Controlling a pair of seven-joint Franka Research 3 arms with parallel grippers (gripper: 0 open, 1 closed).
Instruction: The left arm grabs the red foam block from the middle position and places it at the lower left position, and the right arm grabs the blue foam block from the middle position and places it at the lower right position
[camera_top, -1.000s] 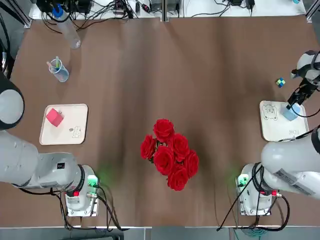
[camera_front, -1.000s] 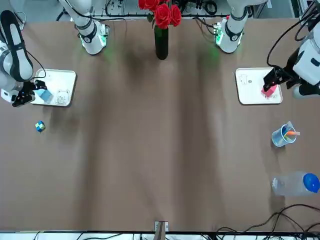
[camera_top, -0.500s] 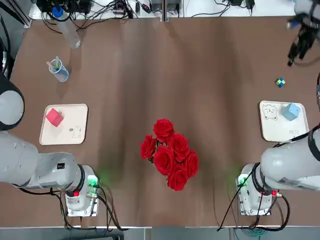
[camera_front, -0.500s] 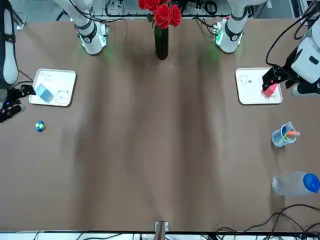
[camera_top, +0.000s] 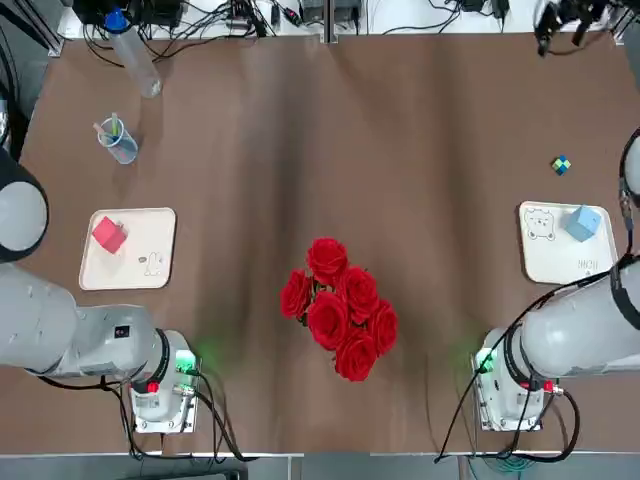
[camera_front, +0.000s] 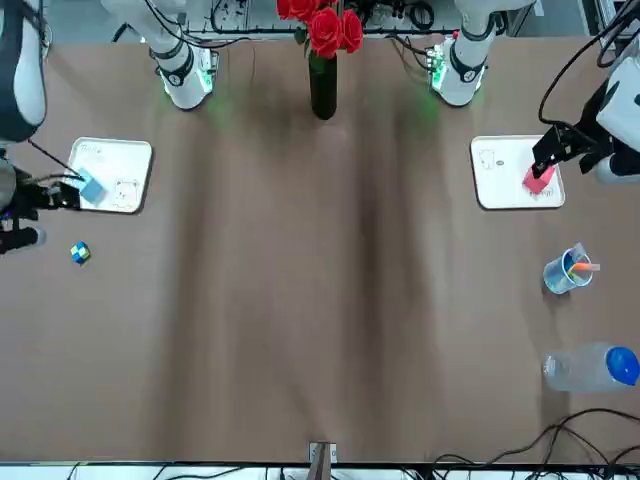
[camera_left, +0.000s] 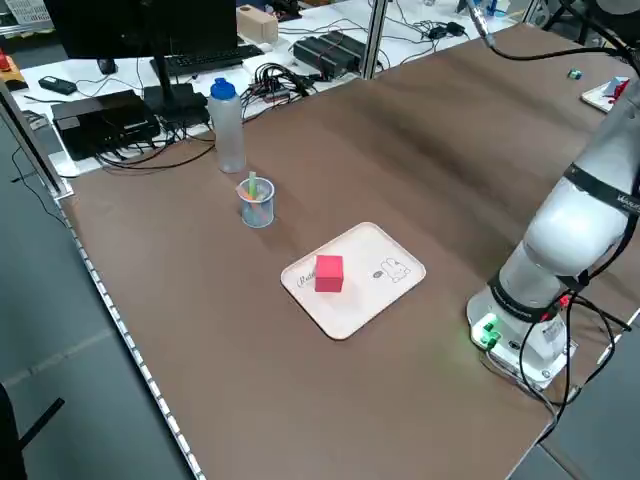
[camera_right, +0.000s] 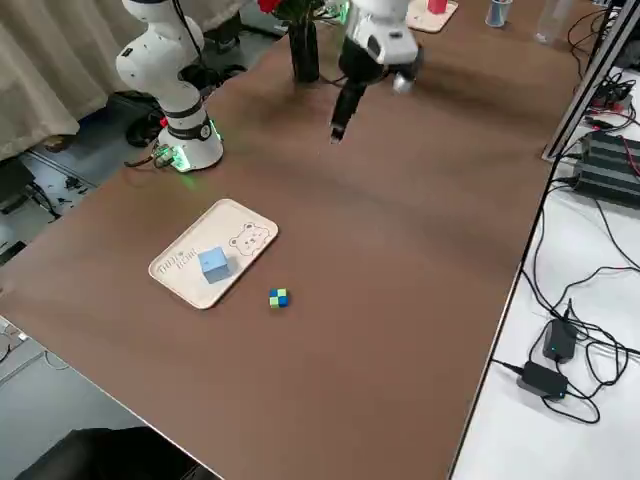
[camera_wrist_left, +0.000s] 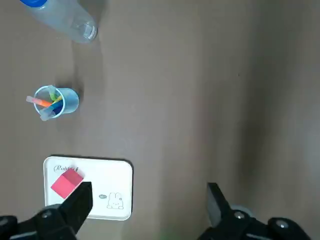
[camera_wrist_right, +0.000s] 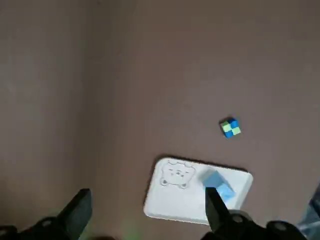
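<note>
Your left block (camera_top: 109, 234): red. Your right block (camera_top: 582, 223): pale blue. Both trays, left (camera_top: 128, 249) and right (camera_top: 568, 243): white; right one bears bear line drawing. Small cube (camera_top: 561, 165): blue and yellow-green checks. Roses (camera_top: 341, 309): red. Table (camera_top: 330, 130): brown. Far-left bottle cap (camera_top: 116, 21): blue.

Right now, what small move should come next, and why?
Probably ease both tools, left and right, a little farther back to rest: both stand open and empty, the red block sits on the left tray and the blue block on the right one, so nothing seems left to place.
</note>
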